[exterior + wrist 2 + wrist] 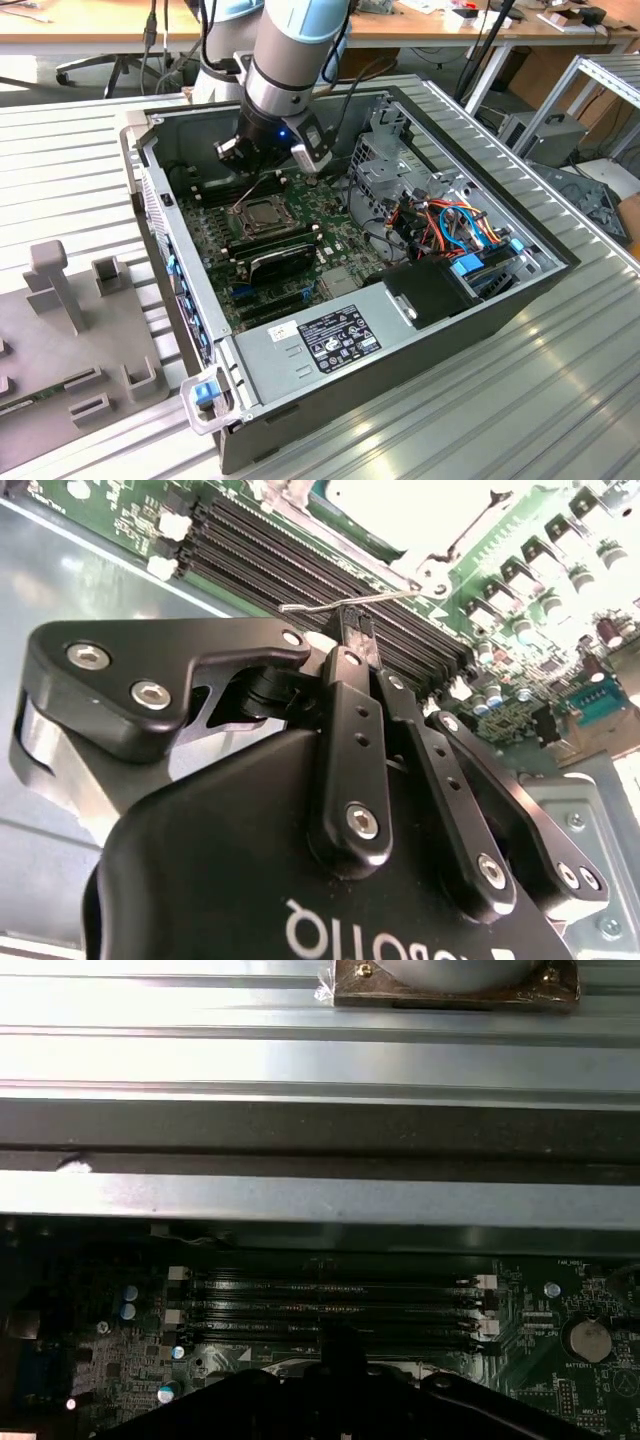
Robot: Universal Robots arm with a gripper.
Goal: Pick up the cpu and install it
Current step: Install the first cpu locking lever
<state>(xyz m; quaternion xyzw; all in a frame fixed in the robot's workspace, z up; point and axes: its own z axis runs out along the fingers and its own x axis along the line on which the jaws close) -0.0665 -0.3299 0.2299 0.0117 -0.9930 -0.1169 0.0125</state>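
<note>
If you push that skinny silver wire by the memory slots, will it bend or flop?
The wire lever is probably springy rather than floppy: it stays straight across the memory slots. It looks very thin, so a hard sideways push might bend it. It looks like bare metal, so it is likely slippery.

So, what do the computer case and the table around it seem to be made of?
Computer case: bare grey sheet metal, probably steel, with folded edges and dull sheen. Table: ribbed silvery metal, likely aluminium, with long reflections.
</note>
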